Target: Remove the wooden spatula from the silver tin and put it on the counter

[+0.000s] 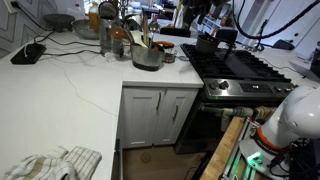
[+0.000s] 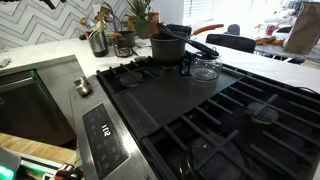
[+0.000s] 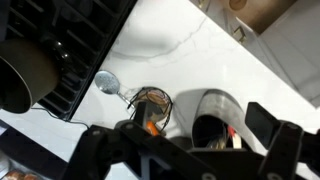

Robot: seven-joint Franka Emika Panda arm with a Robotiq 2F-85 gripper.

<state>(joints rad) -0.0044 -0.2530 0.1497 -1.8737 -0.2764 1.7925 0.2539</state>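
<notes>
**Counter beside the stove.** In an exterior view, the silver tin (image 1: 147, 58) is seen on the counter (image 1: 70, 85) just beside the gas stovetop (image 1: 235, 72). Its tools are stood handle-up, so that any one can be plucked out from above. The wooden spatula (image 1: 143, 40) is judged to be one of the pale handles leaning on the rim, not yet removed. The arm's white base (image 1: 290, 115) is shown at the lower right, its dark gripper at the top edge, and a crumpled cloth (image 1: 55, 162) is left at the counter's near corner.

**Across the burners.** In an exterior view, the tin (image 2: 98, 44) is pictured at the far corner against the tiled wall, with the tool handles (image 2: 103, 18) fanned above it. The spatula cannot be singled out among them. A black pot (image 2: 168, 46) is set on a rear burner.

**From the wrist.** The gripper (image 3: 185, 150) is caught as a dark blur, its jaws apparently spread wide with nothing held, presumably readied for a handle. The tin (image 3: 213, 115) is framed below, near a glass jar (image 3: 152, 105).
</notes>
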